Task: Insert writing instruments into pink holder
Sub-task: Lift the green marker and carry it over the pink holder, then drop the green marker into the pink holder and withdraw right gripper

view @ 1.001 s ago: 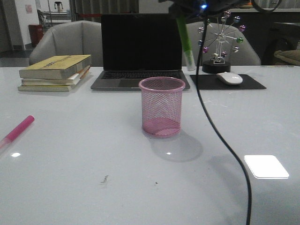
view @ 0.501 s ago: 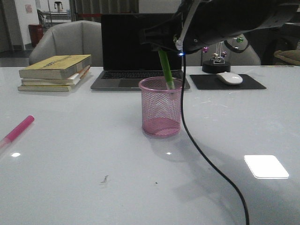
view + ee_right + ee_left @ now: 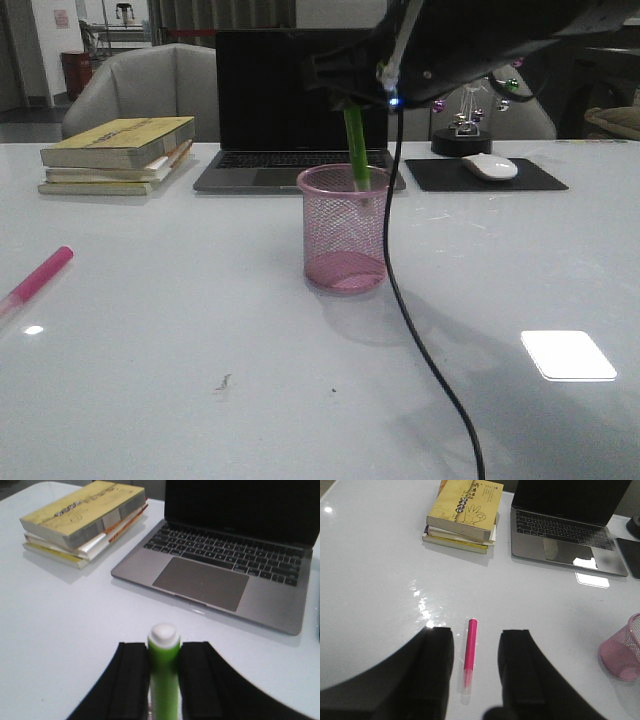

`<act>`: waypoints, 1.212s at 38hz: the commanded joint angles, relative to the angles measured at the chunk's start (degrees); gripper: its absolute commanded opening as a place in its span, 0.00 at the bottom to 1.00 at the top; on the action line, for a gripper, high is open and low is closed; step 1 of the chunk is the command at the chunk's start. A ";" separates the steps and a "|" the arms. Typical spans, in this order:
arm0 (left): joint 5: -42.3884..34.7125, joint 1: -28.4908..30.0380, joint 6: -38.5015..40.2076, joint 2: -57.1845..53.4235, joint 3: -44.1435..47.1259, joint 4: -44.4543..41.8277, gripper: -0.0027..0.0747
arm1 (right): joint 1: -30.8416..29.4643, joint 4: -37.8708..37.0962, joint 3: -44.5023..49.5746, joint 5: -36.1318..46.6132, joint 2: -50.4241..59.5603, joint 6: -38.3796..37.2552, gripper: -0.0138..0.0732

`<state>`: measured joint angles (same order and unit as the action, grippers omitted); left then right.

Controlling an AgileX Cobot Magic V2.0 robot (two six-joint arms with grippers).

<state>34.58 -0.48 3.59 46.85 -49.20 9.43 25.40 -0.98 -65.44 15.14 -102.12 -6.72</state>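
Observation:
The pink holder (image 3: 345,230) stands upright mid-table, and its edge shows in the left wrist view (image 3: 622,652). My right gripper (image 3: 348,100) hangs just above its rim, opening around the green marker (image 3: 355,150). The marker's lower end dips inside the holder near the back rim. In the right wrist view the green marker (image 3: 164,680) sits between the fingers of my right gripper (image 3: 163,645). The pink marker (image 3: 40,275) lies flat at the table's left. My left gripper (image 3: 479,631) hovers open above the pink marker (image 3: 470,645), one finger on each side, apart from it.
A laptop (image 3: 290,100) stands open behind the holder, with stacked books (image 3: 120,155) to its left. A mouse (image 3: 490,166) on a dark pad and a ball ornament (image 3: 470,110) sit at the back right. The right arm's black cable (image 3: 400,290) hangs beside the holder.
My right arm has come down and to the left with the green marker, bringing its lower end from above the laptop into the holder's mouth. The pink marker has not moved.

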 commanded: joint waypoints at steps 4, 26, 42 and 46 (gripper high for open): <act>-4.41 0.18 0.11 -0.25 -1.71 0.65 0.43 | 0.02 -0.81 -1.82 3.89 6.85 0.77 0.56; -4.30 0.18 0.11 -0.25 -1.71 0.21 0.43 | -9.79 -5.15 -1.68 -30.53 30.53 4.86 0.59; -6.60 0.18 0.11 -0.25 -1.71 -0.15 0.43 | -12.59 -4.89 11.04 -46.22 46.81 4.04 0.59; -4.14 0.18 0.11 -0.25 -1.71 -0.15 0.43 | -12.59 -5.26 15.27 -46.98 51.12 0.50 0.59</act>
<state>32.87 -0.48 3.59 46.85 -49.20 9.02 13.13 -5.33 -51.19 -34.94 -54.68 -3.77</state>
